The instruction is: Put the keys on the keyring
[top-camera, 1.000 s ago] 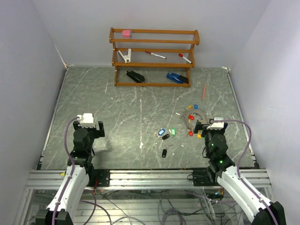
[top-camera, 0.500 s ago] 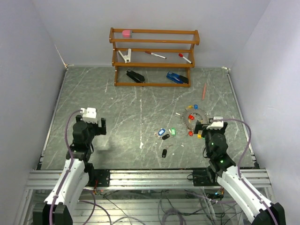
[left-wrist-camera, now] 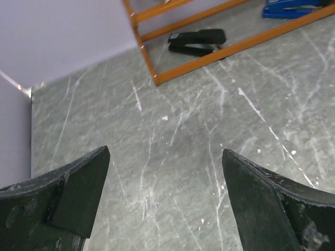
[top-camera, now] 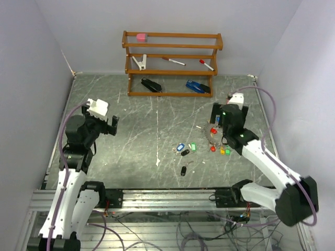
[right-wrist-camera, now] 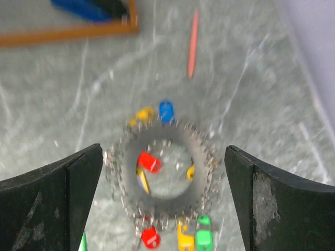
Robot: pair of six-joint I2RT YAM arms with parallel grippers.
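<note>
Approach stage: our right gripper (right-wrist-camera: 163,157), jaws wide and empty, hangs above the keyring (right-wrist-camera: 119,178); our left gripper (left-wrist-camera: 165,157) gapes empty too. Loose keys (top-camera: 184,149) lie near the ring; we judge a descent onto it comes next.

Left end effector (left-wrist-camera: 165,153), right end effector (right-wrist-camera: 163,150), both spread wide.

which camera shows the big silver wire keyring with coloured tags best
Right wrist view: the large silvery wire keyring fills the frame's middle between the open fingers, though blurred. The top external view shows the keyring small, partly behind the right arm. The left wrist view misses it.
</note>
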